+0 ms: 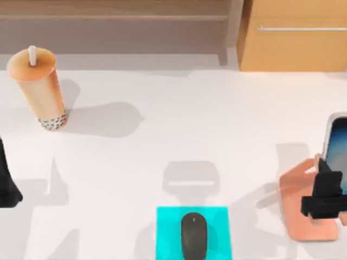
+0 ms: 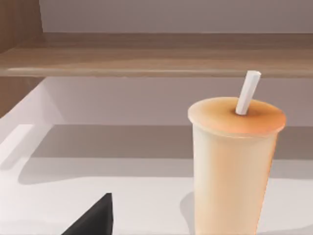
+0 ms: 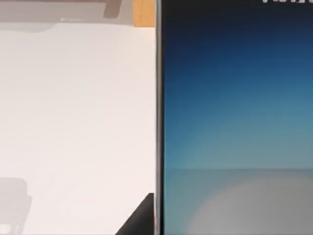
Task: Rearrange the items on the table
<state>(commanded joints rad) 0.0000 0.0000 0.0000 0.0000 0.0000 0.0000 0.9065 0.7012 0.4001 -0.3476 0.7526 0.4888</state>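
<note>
The orange bubble-tea cup (image 1: 39, 86) with its white straw stands upright at the table's (image 1: 179, 119) far left; the left wrist view shows this cup (image 2: 234, 166) close ahead. My left gripper (image 1: 10, 192) hangs at the left edge, nearer the front than the cup and apart from it. The dark mouse (image 1: 194, 235) lies on the cyan pad (image 1: 168, 227) at the front centre. At the right edge my right gripper (image 1: 325, 196) is shut on the smartphone (image 1: 339, 146), holding it over the pink stand (image 1: 303, 208). Its blue screen (image 3: 234, 117) looms close in the right wrist view.
A light wooden cabinet (image 1: 293, 38) with a metal handle stands at the back right, and a low wooden shelf (image 1: 114, 16) runs along the back. Bare tabletop stretches between the cup and the phone stand.
</note>
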